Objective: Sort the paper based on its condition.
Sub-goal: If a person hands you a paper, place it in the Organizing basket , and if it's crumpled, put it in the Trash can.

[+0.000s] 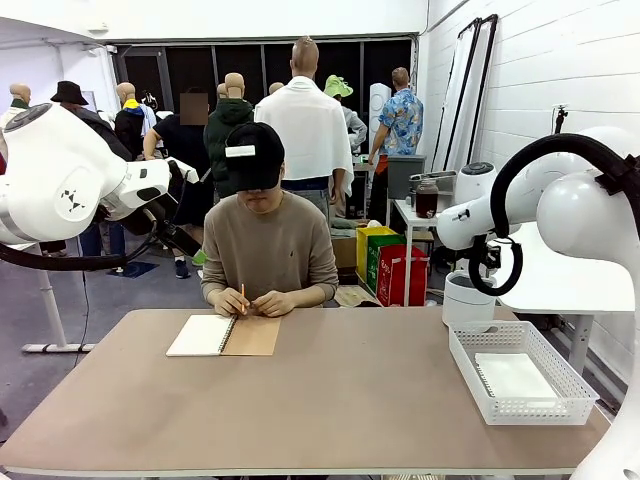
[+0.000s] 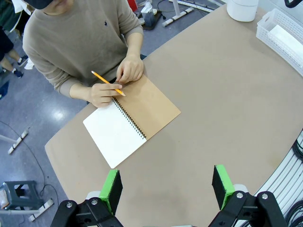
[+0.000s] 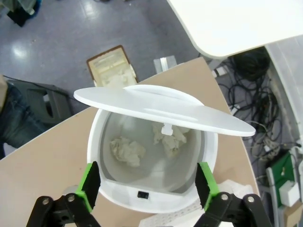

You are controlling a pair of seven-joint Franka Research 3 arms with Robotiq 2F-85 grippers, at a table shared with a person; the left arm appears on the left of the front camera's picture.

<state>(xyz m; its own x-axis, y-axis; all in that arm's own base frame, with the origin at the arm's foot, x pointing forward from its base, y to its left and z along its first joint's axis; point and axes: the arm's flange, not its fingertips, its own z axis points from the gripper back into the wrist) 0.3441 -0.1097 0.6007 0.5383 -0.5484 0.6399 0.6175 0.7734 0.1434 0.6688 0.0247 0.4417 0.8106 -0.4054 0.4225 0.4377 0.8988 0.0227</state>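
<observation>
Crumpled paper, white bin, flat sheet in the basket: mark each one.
crumpled paper (image 3: 127,151), right wrist view, middle of the left wad inside the bin
white bin (image 3: 94,142), right wrist view, left rim
flat sheet (image 1: 514,377), front view, centre of the sheet in the basket

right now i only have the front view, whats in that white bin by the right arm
Observer: Two crumpled paper wads lie in the bin; its lid is tipped open.
Operator: is the right hand holding anything
Observer: No, the right hand is open and empty above the bin.
Operator: and the left hand
Observer: The left hand is open, high over the table, near the notebook.
</observation>
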